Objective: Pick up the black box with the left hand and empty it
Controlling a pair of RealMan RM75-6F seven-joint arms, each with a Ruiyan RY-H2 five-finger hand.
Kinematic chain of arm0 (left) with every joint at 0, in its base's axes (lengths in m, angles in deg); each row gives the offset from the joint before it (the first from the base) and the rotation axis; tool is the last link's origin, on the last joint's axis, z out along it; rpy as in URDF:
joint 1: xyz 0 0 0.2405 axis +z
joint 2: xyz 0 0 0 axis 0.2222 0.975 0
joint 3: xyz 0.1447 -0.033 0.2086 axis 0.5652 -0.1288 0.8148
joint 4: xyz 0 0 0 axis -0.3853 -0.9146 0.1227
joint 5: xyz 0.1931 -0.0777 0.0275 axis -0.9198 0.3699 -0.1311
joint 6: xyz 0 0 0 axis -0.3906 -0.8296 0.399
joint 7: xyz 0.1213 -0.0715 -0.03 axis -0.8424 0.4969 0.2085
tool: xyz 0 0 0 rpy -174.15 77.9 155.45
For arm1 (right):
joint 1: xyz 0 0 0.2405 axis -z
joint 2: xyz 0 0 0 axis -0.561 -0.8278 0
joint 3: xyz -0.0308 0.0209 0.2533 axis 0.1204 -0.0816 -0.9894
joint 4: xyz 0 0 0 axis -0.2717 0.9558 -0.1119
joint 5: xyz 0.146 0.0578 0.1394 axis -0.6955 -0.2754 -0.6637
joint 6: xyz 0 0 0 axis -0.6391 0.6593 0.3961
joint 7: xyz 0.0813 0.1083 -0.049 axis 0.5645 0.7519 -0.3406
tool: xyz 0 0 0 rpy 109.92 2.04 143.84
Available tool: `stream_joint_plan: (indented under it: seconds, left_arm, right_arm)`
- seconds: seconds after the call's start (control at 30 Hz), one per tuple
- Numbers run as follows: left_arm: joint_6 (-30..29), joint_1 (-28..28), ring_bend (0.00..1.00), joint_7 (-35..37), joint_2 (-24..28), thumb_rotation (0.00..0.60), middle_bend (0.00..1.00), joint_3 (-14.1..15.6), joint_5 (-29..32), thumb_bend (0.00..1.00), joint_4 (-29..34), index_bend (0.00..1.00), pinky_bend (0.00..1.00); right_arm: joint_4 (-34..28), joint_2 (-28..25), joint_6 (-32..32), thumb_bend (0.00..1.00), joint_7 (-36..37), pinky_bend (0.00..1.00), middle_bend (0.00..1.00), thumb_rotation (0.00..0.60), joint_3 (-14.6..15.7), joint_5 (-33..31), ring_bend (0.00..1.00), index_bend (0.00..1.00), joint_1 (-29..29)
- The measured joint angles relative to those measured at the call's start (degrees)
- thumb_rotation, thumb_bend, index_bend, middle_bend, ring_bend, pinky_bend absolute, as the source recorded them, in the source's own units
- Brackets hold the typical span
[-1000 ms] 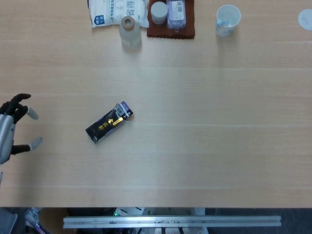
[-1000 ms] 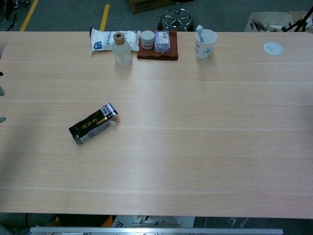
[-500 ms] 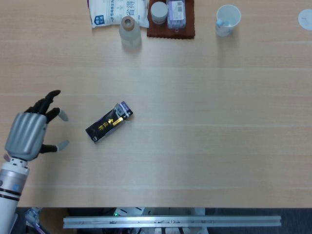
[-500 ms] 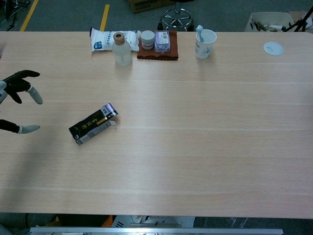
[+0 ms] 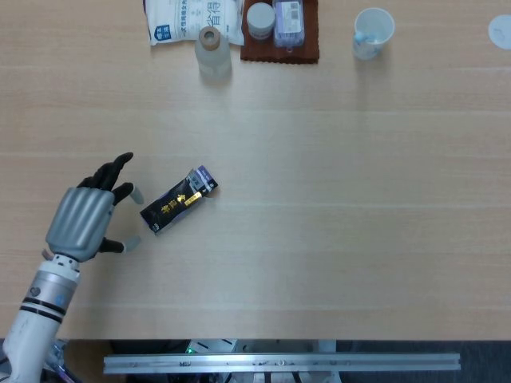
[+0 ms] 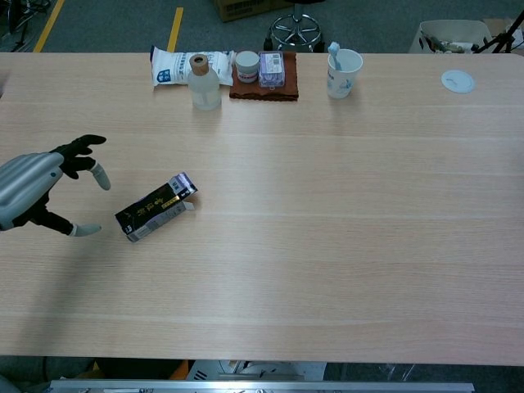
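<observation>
The small black cardboard box (image 5: 178, 200) lay flat and slantwise on the pale wood-grain table (image 5: 335, 207), left of centre; gold characters ran along its top face, too small to read, and its upper-right end flap, purple and white, stood open. The grey-backed, black-fingered left hand (image 5: 88, 217) hovered just beside the box's lower-left end, apart from it, fingers spread wide with the thumb held away from the rest, holding nothing. The right hand appeared in neither view.

Along the far edge stood a white plastic packet with blue printing (image 5: 192, 17), its large characters cut off and not legible, a frosted glass bottle with a cork stopper (image 5: 213, 51) just before it, and a dark red-brown cloth (image 5: 279, 48) bearing a small white-lidded jar (image 5: 260, 19) and a purple-labelled packet (image 5: 288, 22). To the right were a white cup with a blue pattern (image 5: 373, 32) and a flat white round lid (image 5: 501, 30).

The chest view alone showed a toothbrush (image 6: 333, 54) standing in the cup, the grey floor beyond the table with a yellow line (image 6: 175, 28), a chair's metal base (image 6: 295, 30) and a cardboard carton (image 6: 246, 7). Both views showed the metal rail (image 5: 281, 363) under the near edge.
</observation>
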Motion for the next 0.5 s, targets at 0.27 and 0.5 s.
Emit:
stream_joint_plan:
  seconds: [0.27,0.5]
  left_arm:
    - [2.09,-1.25,0.10,-2.39,-2.84,0.600,0.02,0.04,2.64,0.11,-2.37,0.32,0.29]
    - [2.21,-1.76,0.10,-2.95,-4.32,0.600,0.00,0.07,3.26,0.11,-3.23,0.24,0.29]
  right_arm:
    - [0.87,0.36,-0.39,0.05,0.85,0.31,0.12,0.600,0.14,-0.40,0.05,0.11,0.09]
    - [1.51,0.60,-0.26,0.05,1.55,0.31,0.12,0.600,0.26,-0.50,0.05,0.11,0.32]
